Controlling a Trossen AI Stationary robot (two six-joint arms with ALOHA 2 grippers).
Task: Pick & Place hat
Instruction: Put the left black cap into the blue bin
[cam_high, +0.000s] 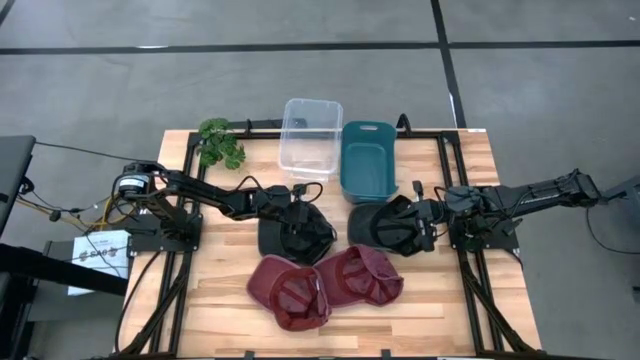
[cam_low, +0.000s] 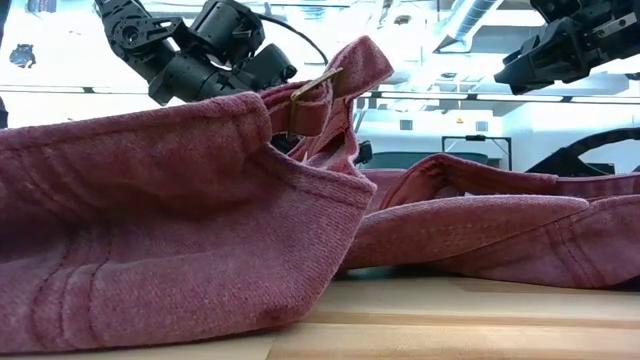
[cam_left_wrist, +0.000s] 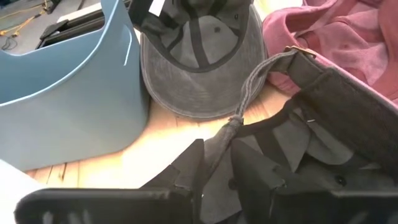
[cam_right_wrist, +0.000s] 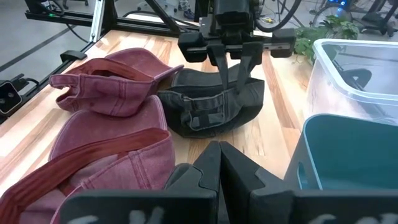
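A black hat (cam_high: 295, 235) (cam_right_wrist: 211, 109) lies opening-up at the table's middle. My left gripper (cam_high: 300, 222) (cam_left_wrist: 217, 146) stands over it, closing on its back strap. To its right a dark grey hat (cam_high: 390, 225) (cam_left_wrist: 199, 68) shows its inside, brim low and toward the black hat. My right gripper (cam_high: 428, 228) (cam_right_wrist: 219, 152) is above that hat's right part, fingers together. Two maroon hats (cam_high: 290, 292) (cam_high: 365, 275) lie nearer the near edge, untouched, resting on the wood and overlapping each other. My left gripper is closing on the black hat's back strap (cam_left_wrist: 227, 130) between its two fingers, below the brass buckle. The fingers (cam_right_wrist: 225, 71) come from above, slanting down from the table's left. The strap runs slack up to the buckle, and the hat's underside (cam_right_wrist: 211, 132) rests on the table. My right gripper is shut over the dark grey hat, reaching level from the table's right. Its own wrist view hides the place under the fingers, so which part it has, if any, cannot be told. The hat's brim (cam_left_wrist: 193, 99) is down near the table.
A clear bin (cam_high: 310, 135) (cam_right_wrist: 354, 68) and a teal bin (cam_high: 367, 160) (cam_right_wrist: 348, 149) stand side by side behind the hats toward the far edge. A green plant (cam_high: 220, 142) sits at the far left. Bare wood lies along the near edge on both sides.
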